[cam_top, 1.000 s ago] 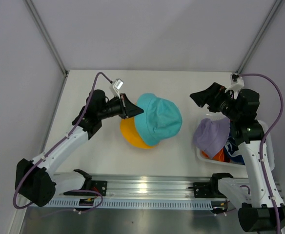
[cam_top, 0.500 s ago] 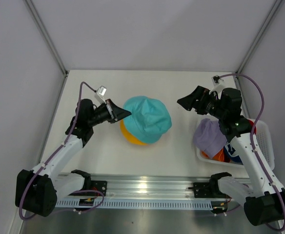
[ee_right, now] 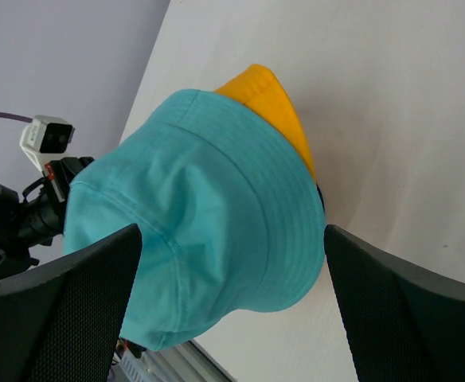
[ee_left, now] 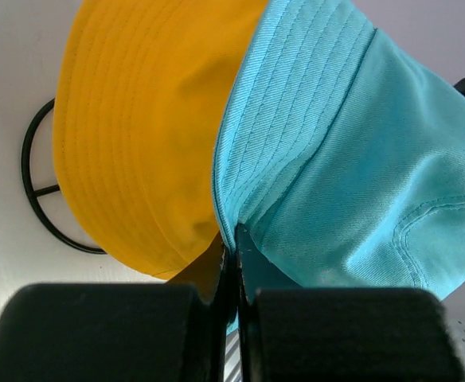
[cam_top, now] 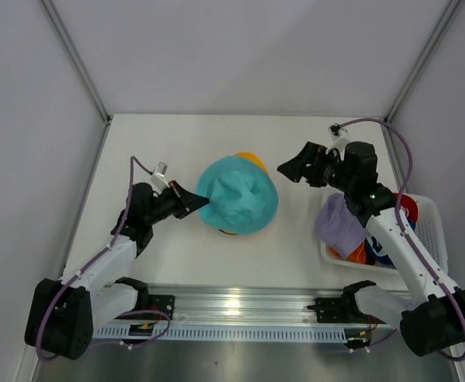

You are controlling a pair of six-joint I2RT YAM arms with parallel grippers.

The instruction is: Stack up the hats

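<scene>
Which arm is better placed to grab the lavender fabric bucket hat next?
Right, probably. The right hand is open, and the lavender fabric bucket hat lies at the white mesh basket beside that arm. The left hand is shut on the brim of the teal fabric bucket hat.

yellow hat (ee_left: 137, 135) mostly covered, wire stand (ee_left: 43, 190) half-hidden

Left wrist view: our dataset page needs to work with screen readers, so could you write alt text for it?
The left gripper, jaws closed, pinches the brim edge of a teal hat that fills the right of the frame. A yellow hat lies partly under it on the left, over a black wire ring on the white table.
</scene>
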